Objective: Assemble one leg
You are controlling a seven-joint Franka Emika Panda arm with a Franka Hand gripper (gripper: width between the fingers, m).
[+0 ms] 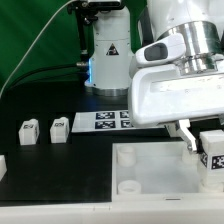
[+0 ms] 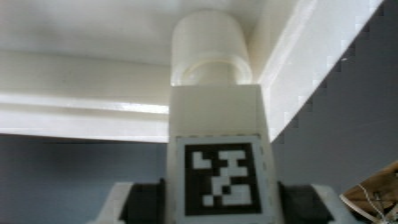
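My gripper (image 1: 203, 140) is shut on one leg (image 1: 212, 150), a small white block with a black-and-white tag, and holds it over the near right part of the large white panel (image 1: 130, 172). In the wrist view the leg (image 2: 217, 110) stands out lengthwise between my fingers (image 2: 143, 200). Its tag faces the camera and its round end points at the white panel (image 2: 71, 80). My gripper (image 2: 222, 205) grips it on both sides. Two more legs (image 1: 28, 131) (image 1: 58, 127) lie on the black table on the exterior view's left.
The marker board (image 1: 110, 120) lies behind the panel, under the arm. Another white part (image 1: 2, 165) shows at the exterior view's left edge. A white robot arm base (image 1: 108, 50) rises at the back. The panel has a round hole (image 1: 127, 156) near its far edge.
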